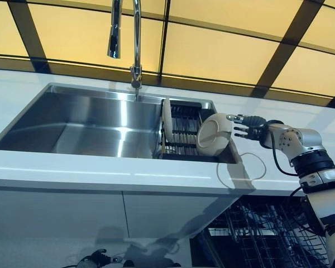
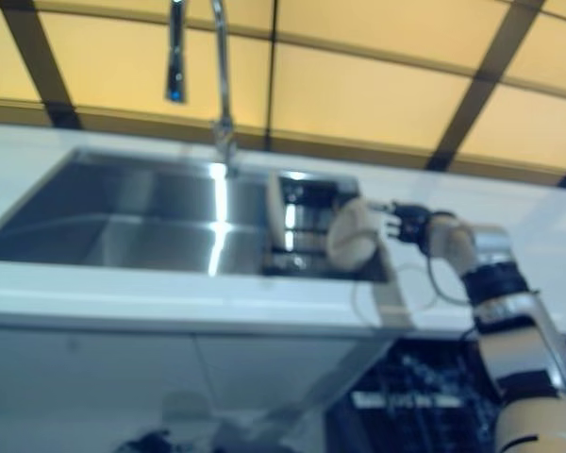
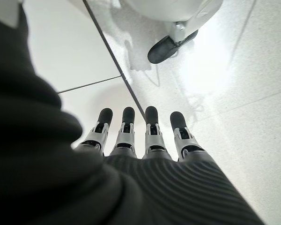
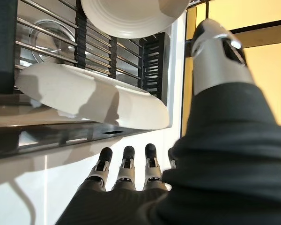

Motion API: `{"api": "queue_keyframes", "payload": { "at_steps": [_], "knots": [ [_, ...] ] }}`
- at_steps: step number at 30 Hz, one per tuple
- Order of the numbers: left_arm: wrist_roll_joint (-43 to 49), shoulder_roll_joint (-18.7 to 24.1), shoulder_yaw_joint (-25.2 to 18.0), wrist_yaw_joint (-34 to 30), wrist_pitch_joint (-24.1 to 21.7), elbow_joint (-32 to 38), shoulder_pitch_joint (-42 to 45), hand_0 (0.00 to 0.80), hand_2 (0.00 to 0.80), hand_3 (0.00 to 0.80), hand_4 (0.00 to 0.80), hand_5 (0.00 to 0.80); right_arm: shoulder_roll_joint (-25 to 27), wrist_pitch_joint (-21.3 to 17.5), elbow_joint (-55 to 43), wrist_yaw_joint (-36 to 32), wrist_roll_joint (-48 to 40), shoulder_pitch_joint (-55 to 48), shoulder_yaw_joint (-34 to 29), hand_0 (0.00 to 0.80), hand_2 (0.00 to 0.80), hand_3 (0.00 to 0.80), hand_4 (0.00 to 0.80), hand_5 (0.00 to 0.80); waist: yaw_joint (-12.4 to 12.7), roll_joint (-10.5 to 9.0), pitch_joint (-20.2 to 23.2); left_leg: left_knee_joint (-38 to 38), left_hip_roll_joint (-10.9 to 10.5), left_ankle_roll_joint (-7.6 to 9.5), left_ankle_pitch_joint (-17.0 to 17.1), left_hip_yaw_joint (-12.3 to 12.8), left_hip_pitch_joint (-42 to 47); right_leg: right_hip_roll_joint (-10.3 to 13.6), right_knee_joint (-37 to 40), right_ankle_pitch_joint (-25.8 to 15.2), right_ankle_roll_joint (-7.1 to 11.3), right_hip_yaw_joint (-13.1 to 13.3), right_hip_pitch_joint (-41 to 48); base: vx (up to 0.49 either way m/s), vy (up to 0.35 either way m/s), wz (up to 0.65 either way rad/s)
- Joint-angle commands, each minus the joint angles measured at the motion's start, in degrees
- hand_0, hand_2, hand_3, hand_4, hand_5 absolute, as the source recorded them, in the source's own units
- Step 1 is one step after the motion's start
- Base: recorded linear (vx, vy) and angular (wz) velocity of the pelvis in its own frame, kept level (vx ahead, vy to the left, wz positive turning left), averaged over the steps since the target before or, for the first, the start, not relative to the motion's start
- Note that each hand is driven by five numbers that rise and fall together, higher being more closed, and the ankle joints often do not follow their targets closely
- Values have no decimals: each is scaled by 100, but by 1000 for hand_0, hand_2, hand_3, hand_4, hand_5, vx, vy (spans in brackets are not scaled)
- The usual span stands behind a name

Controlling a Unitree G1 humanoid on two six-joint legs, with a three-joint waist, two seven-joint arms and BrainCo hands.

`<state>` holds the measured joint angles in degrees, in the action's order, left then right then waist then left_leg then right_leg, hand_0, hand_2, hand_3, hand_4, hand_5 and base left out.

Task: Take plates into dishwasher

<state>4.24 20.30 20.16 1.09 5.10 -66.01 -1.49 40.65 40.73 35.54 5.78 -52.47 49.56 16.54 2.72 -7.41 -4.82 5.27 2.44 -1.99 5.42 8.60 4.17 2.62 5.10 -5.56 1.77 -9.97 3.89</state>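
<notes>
My right hand reaches the tilted plate with straight fingers, gripping nothing; I should pinch its rim firmly before lifting.

Sink: brushed stainless steel, reflective. Tap: polished metal. Plates: glossy cream ceramic. Rack: dark metal wire. Countertop: smooth white, slightly glossy.

Your two head views look down from above in front at the sink, sharing it and the faucet. Your left wrist view faces the floor; your right wrist view sits close against the rack.
</notes>
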Motion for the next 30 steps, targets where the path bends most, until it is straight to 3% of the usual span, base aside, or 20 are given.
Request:
{"api": "queue_keyframes", "payload": {
  "at_steps": [1,30],
  "knots": [
    [66,80,393,-26,-20,2,-444,0,0,0,0,0,131,-169,356,76,-146,1000,240,0,0,0,0,0,208,50,-71,-27,-176,130,-514,-70,34,381,-591,421,560,-160,176,0,0,0],
    [7,58,477,21,-75,-11,-480,0,0,0,0,0,128,-225,738,522,-165,1003,43,0,0,0,0,0,267,93,-167,-27,-166,115,-507,-124,0,382,-636,450,544,-217,137,1,0,1]
  ]
}}
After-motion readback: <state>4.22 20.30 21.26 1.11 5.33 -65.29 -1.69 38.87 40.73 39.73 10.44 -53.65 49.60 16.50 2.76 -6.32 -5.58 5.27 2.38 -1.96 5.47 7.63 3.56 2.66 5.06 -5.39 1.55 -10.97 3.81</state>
